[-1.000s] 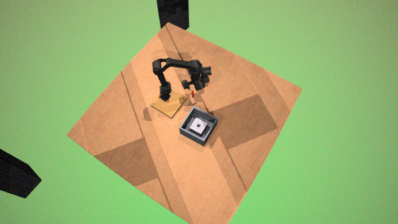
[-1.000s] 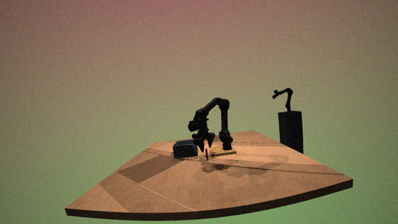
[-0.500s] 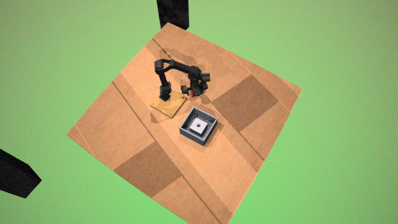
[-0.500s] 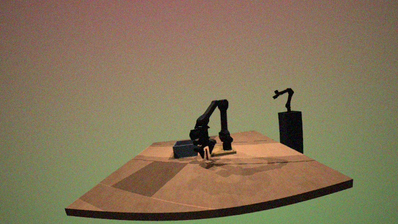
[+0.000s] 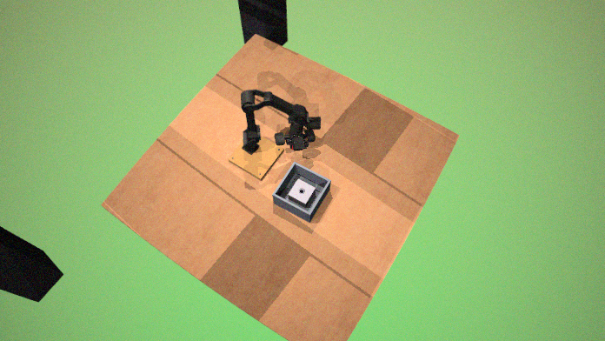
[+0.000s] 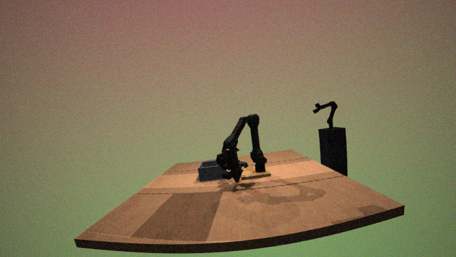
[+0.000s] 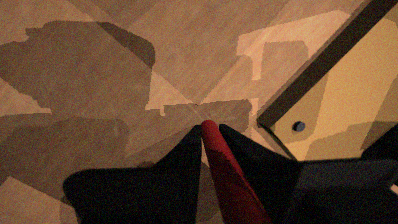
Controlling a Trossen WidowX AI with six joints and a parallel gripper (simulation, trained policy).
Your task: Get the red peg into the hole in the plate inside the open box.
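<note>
The slender red peg (image 7: pixel 227 172) stands between the tool's (image 7: pixel 211 129) fingers.

Gripper (image 5: pixel 295 147) (image 6: pixel 237 179) (image 7: pixel 209 129): lower, farther from the tabletop's (image 5: pixel 174 191) (image 6: pixel 272 226) (image 7: pixel 190 65) upper corner in the top view
Red peg (image 5: pixel 292 148) (image 7: pixel 226 175): formerly clear of the fingers, now clasped between them
</note>
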